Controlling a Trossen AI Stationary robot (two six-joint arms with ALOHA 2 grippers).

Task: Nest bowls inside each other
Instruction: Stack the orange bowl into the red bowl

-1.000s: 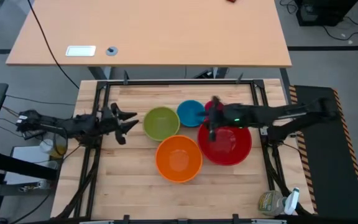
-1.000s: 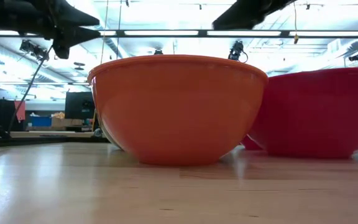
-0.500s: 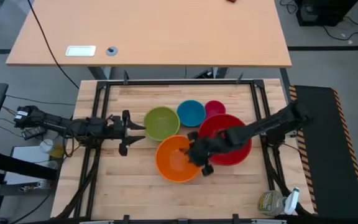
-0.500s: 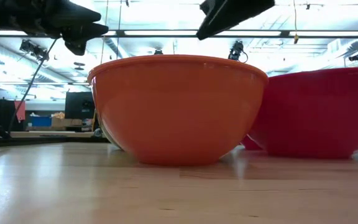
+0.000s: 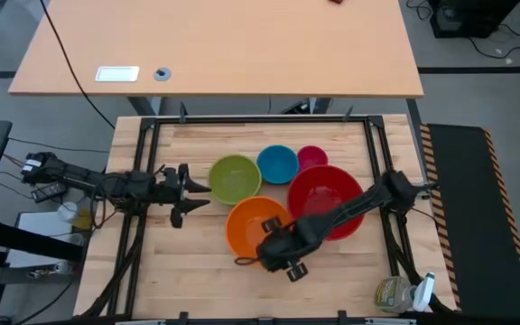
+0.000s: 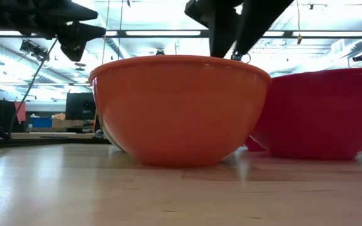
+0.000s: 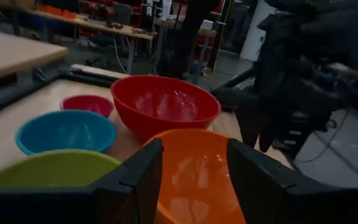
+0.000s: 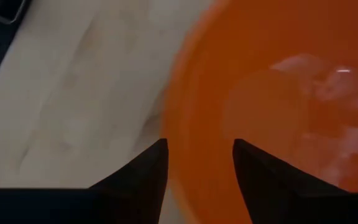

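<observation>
Low view: the orange bowl [image 6: 180, 110] hides green, blue and pink bowls.

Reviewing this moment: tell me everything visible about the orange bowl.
The orange bowl is round, plain and glossy, plastic by its look, with a deep rounded wall. It stands upright and empty on the wooden table, at the front of the group. The red bowl sits right beside it; whether they touch is unclear. The green bowl lies just behind. The right pincer hangs open over its front rim, one finger on each side of the wall, not gripping it.
</observation>
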